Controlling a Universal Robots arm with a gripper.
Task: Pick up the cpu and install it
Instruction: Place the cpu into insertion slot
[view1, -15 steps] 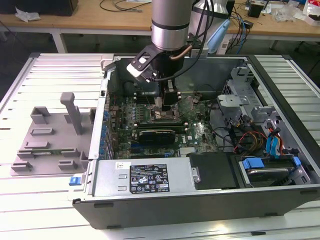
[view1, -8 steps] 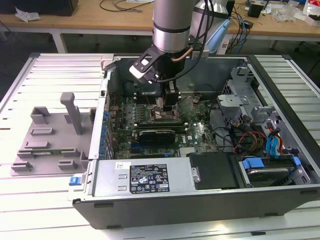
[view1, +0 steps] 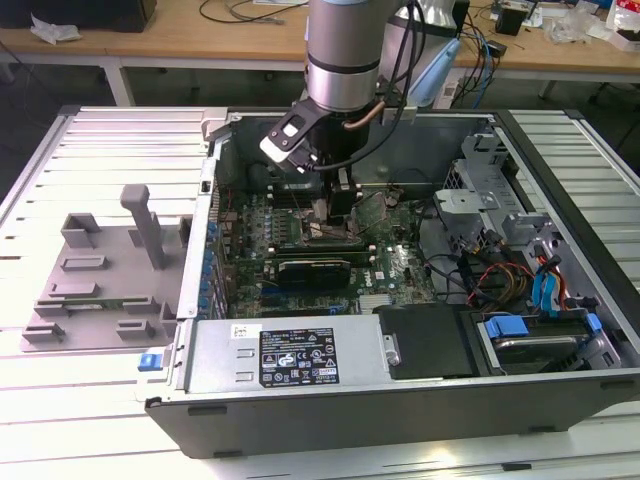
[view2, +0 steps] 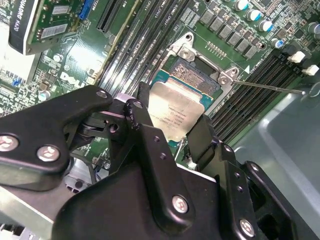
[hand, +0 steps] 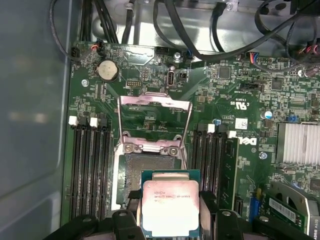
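The cpu (hand: 170, 205) is a small square chip with a pale silver top, held between my gripper's black fingers (hand: 125, 220). It hangs just above the motherboard, partly over one edge of the dark square socket (hand: 150, 167). The socket's metal frame (hand: 155, 112) stands flipped open. In the second wrist view the cpu (view2: 175, 112) sits tilted over the socket (view2: 197, 75), with my gripper (view2: 172, 131) shut on its two sides. In the exterior view my gripper (view1: 335, 205) reaches down inside the open computer case (view1: 560, 390), over the green board.
Black memory slots (hand: 87, 170) flank the socket on both sides. A card (view1: 315, 268) lies across the board near the gripper. Cables (view1: 490, 275) and drive bays (view1: 530, 340) crowd the exterior view's right of the case. A grey plastic tray (view1: 100, 270) sits outside the case.
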